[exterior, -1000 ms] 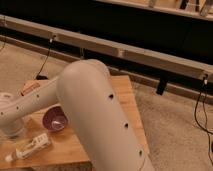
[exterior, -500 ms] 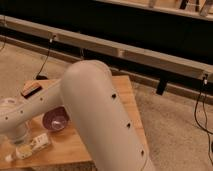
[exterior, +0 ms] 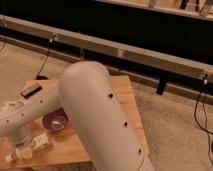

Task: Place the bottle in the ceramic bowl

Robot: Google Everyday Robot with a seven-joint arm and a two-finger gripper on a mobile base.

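The white bottle (exterior: pixel 37 144) with a dark label lies on its side near the front left of the wooden table (exterior: pixel 125 97). The dark purple-brown ceramic bowl (exterior: pixel 55 121) stands just behind and to the right of it, with nothing in it. My gripper (exterior: pixel 22 142) hangs from the pale wrist directly over the bottle's left half and hides part of it. I cannot tell whether it touches the bottle. My big pale arm crosses the middle of the view and hides much of the table.
A flat dark object with an orange edge (exterior: pixel 31 90) lies at the table's back left. Behind the table runs a dark wall with a grey rail (exterior: pixel 125 50). Black cables (exterior: pixel 202 112) hang to the carpet at the right.
My wrist and gripper have come down and forward over the bottle, now covering its left half. The bottle and bowl have not moved.
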